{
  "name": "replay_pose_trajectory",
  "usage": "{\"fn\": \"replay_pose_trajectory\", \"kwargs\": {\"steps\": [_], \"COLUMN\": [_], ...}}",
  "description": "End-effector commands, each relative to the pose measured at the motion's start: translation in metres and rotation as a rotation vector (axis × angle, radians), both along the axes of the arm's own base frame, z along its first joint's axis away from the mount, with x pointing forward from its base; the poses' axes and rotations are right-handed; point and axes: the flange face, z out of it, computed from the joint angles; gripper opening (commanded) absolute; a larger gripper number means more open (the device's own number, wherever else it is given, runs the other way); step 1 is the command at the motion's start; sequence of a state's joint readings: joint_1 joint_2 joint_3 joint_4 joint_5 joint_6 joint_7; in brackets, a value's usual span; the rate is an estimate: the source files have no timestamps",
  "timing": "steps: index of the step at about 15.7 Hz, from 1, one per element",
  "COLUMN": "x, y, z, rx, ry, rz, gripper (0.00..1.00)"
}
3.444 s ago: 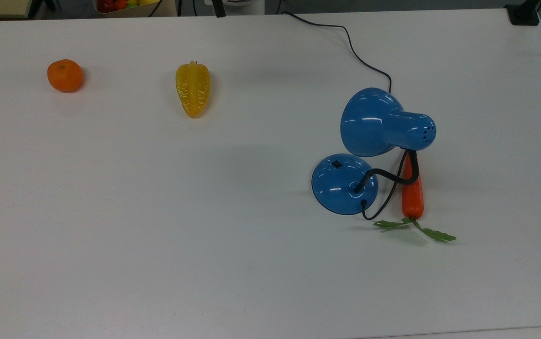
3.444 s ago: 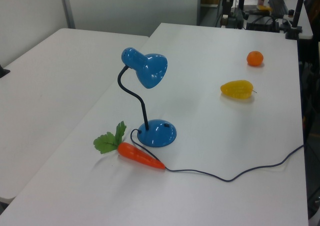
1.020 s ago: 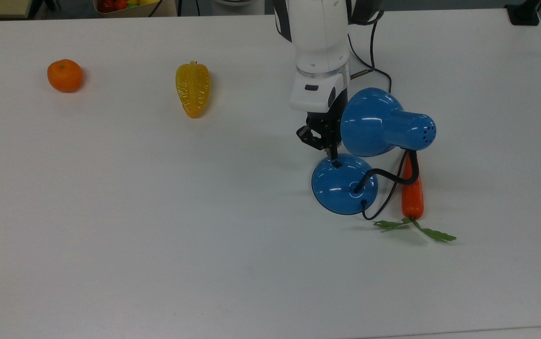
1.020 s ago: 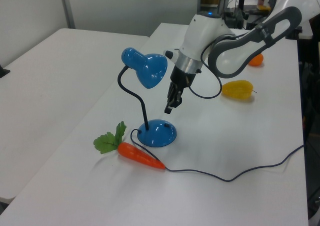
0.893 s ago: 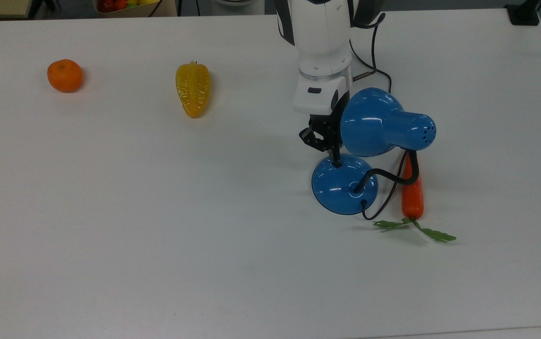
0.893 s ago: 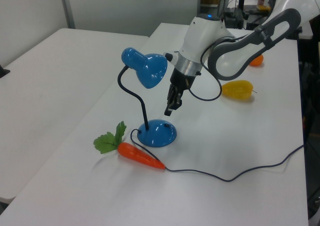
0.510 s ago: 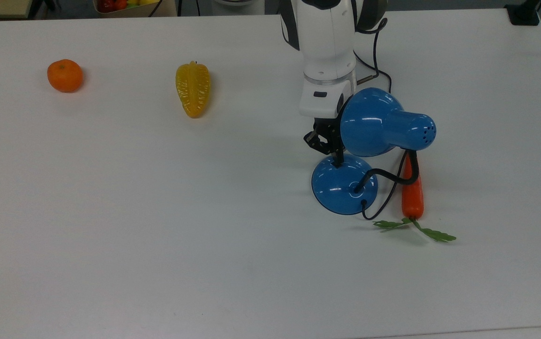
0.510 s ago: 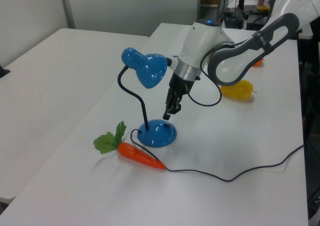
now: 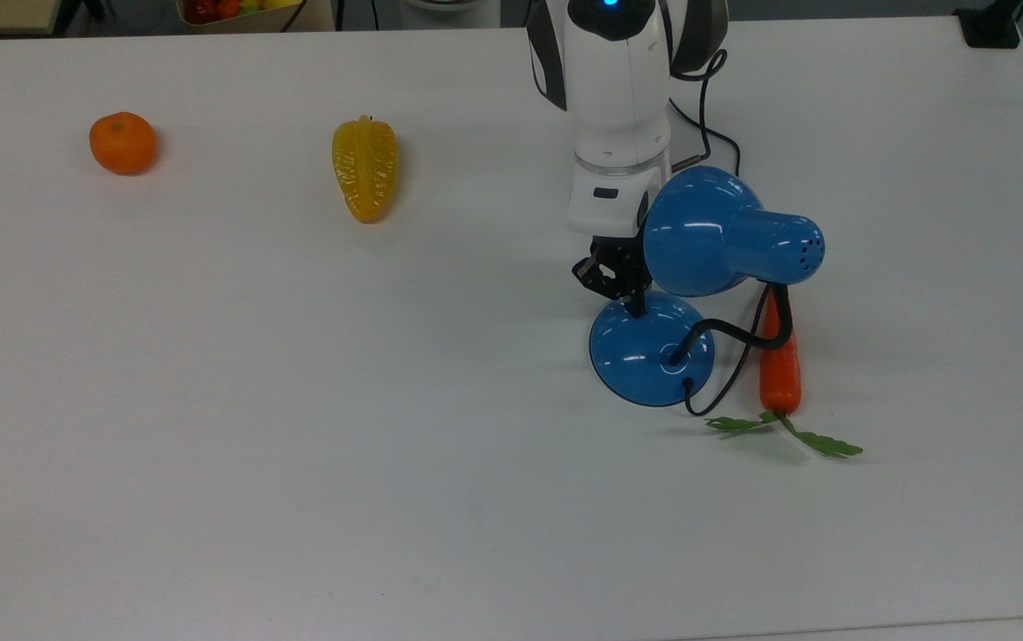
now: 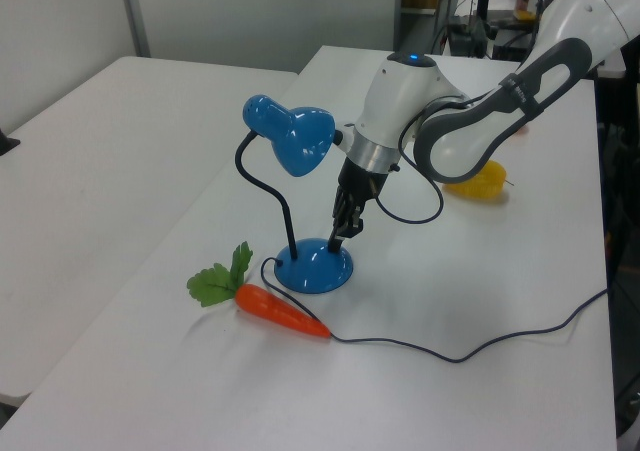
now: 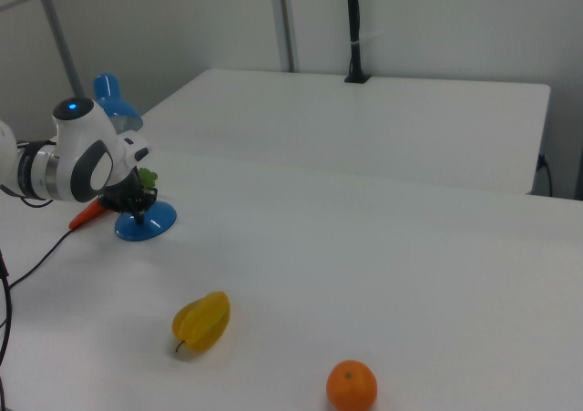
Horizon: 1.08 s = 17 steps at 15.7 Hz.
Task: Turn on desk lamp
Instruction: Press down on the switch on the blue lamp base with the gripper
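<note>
The desk lamp [image 9: 653, 347] is located a little right of the table's [image 9: 297, 445] middle in the top view. The gripper [image 9: 631, 298], fingers narrowed together, is set on its base; off-centre pressure could slide the base.

A white table [image 9: 297, 427] carried everything — the desk lamp [image 9: 651, 349] stood on its round blue base toward the top view's right, its black cord [image 10: 480, 346] trailing over the surface. A carrot [image 9: 780, 369] lay just beside the base. Well apart lay a yellow starfruit [image 9: 364, 169] and an orange [image 9: 122, 142].
</note>
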<state>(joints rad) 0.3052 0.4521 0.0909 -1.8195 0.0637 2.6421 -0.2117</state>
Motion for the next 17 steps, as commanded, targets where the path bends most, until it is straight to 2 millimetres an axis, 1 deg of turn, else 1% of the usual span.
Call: {"fn": "replay_pose_trajectory", "kwargs": {"steps": [1, 8, 13, 17], "x": [0.001, 0.0, 0.001, -0.003], "y": [0.003, 0.005, 0.007, 0.017], "z": [-0.01, -0.014, -0.009, -0.008], "rx": [-0.006, -0.032, -0.032, -0.055], "ry": [-0.035, -0.04, -0.052, -0.064], "rz": [0.025, 0.051, 0.056, 0.101], "gripper": [0.0, 0.0, 0.0, 0.0]}}
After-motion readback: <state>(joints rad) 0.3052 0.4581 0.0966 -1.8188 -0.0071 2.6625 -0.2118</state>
